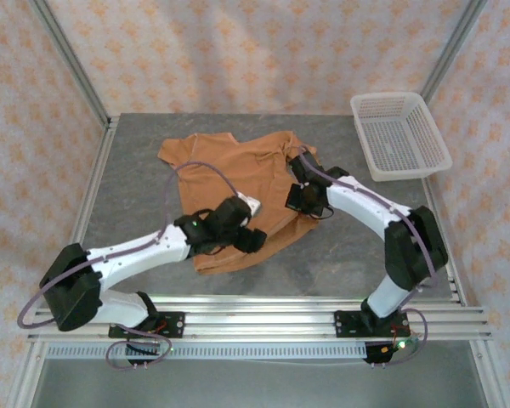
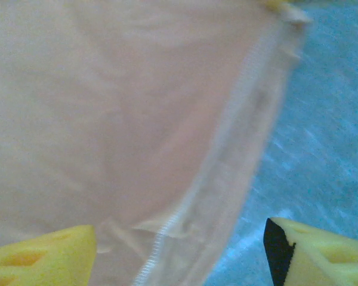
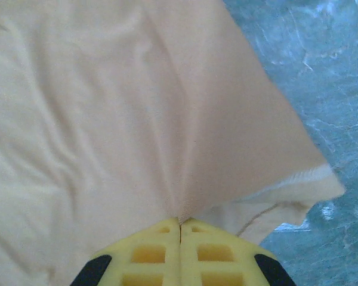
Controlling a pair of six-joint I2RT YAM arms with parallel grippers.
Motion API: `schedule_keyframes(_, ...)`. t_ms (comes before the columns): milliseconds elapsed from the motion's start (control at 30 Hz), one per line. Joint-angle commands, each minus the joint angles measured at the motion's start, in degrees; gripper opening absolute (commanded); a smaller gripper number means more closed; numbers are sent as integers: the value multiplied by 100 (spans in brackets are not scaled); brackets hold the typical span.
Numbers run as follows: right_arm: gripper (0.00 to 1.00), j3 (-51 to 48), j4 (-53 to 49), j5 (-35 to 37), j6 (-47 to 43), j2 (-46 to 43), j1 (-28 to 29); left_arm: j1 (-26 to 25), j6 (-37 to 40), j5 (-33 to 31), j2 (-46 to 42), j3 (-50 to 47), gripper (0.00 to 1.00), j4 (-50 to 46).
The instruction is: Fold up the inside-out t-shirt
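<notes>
The orange-tan inside-out t-shirt [image 1: 229, 174] lies rumpled on the grey table, its seams showing. My left gripper [image 1: 253, 223] hovers over the shirt's near part, open, its yellow fingers [image 2: 48, 256] spread on either side of a stitched hem [image 2: 167, 238] with nothing pinched. My right gripper [image 1: 304, 197] is at the shirt's right edge, shut on a fold of the cloth [image 3: 185, 179] that rises into a ridge from between the closed fingertips [image 3: 180, 229]. The neck label is hidden.
A white plastic mesh basket [image 1: 399, 134] stands at the back right corner. Bare grey tabletop [image 1: 127, 204] lies left of the shirt and in front of it. Metal frame posts and a rail bound the table.
</notes>
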Motion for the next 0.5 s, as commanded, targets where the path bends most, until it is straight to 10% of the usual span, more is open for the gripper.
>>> schedule_keyframes(0, 0, 187, -105, -132, 148, -295, 27, -406, 1077, -546, 27, -219, 79, 867)
schedule_keyframes(467, 0, 194, -107, -439, 396, -1036, -147, -576, 1048, -2411, 2085, 1052, 80, 521)
